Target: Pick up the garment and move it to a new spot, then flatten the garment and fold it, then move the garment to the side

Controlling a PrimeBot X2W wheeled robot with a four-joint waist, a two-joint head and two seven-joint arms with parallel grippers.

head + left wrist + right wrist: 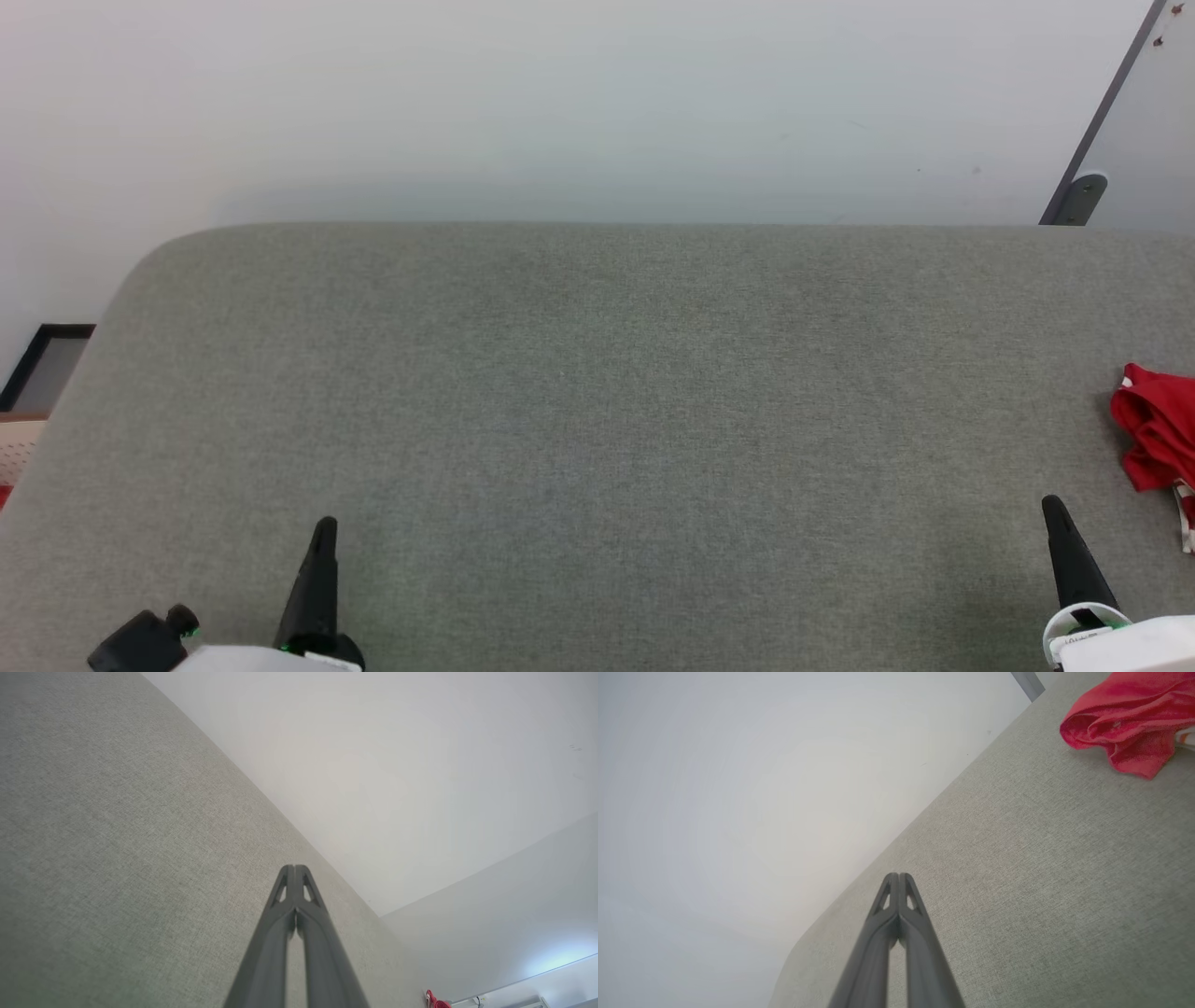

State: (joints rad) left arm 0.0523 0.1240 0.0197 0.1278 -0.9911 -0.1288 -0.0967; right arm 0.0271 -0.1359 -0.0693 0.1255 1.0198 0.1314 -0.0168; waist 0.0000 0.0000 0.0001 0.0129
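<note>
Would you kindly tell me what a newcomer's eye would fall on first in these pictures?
The crumpled red garment lying far right on the grey padded surface stands out first. Next come the left pincer and right pincer, both shut, empty, low in the head view.

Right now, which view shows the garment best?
Right wrist view: the garment shows large and crumpled, upper right. Head view cuts it off at the right edge; left wrist view gives a tiny red speck.
</note>
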